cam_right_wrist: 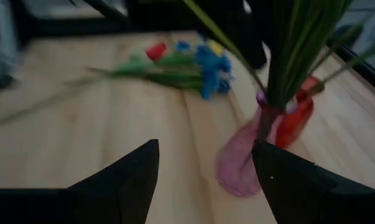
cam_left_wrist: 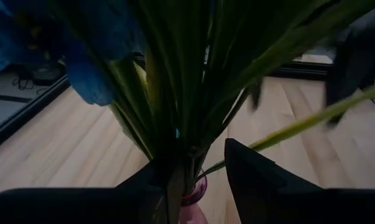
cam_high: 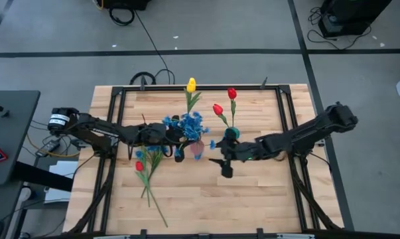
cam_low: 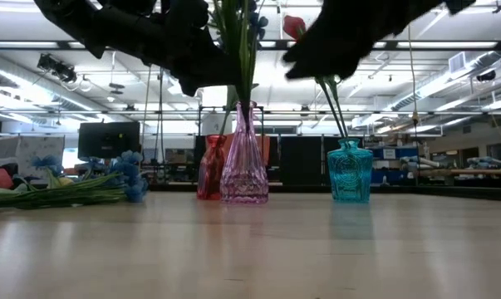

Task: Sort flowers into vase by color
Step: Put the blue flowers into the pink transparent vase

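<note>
A pale wooden worktop [cam_high: 253,199] framed by black rails carries three glass vases near its centre: a pink vase [cam_low: 244,170] with a red vase [cam_low: 210,169] just behind it, and a teal vase [cam_low: 350,172] standing apart to the right. To the left, a loose bundle of flowers [cam_high: 148,174] lies flat on the boards, red and blue blooms among long green stems.

Blue blossoms [cam_high: 186,125] are standing bunched upright in the pink vase [cam_low: 244,170]. Two red tulips [cam_high: 225,101] are rising from the teal vase [cam_low: 350,172], and a yellow tulip [cam_high: 191,85] is standing in the red vase [cam_low: 212,169] behind. More flowers [cam_high: 146,166], red and blue, are lying flat on the counter [cam_high: 253,199].
</note>
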Available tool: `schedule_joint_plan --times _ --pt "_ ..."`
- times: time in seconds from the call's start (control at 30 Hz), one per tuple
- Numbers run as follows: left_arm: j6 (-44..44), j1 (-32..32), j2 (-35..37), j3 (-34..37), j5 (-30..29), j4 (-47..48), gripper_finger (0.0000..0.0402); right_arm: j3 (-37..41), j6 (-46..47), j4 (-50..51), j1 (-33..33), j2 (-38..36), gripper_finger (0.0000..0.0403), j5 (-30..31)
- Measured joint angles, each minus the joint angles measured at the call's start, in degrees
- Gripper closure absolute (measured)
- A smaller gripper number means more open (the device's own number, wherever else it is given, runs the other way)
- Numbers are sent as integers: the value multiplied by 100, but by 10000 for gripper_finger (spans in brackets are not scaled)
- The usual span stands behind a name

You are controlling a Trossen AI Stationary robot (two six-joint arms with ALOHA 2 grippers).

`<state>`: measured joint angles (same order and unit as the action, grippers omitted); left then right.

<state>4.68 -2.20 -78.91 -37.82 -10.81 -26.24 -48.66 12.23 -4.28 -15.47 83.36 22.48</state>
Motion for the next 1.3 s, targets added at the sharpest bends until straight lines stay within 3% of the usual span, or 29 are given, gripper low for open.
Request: schedule_joint_plan --times 0.2,0.3,0.43,0.53,0.6,0.83,1.0,1.3 --pt "7 0 0 0 0 27 279 49 1 -995 211 996 133 908" --pt "7 0 -2 0 0 44 279 245 -72 -1858 340 1372 132 1087" --pt "9 -5 -3 0 2 46 279 617 -65 -3043 602 1630 132 965" --pt "14 -7 -4 0 4 46 279 776 -173 -3883 775 1791 132 445" --pt "15 -7 -4 0 4 41 279 778 -185 -4167 852 1916 133 111" --pt "31 -5 -7 0 9 38 279 752 -466 -5031 971 2378 142 20" --pt "31 -7 -9 0 9 27 279 752 -494 -5166 967 2442 171 -7" --pt "46 -9 -9 0 11 35 279 752 -497 -5166 967 2441 263 146"
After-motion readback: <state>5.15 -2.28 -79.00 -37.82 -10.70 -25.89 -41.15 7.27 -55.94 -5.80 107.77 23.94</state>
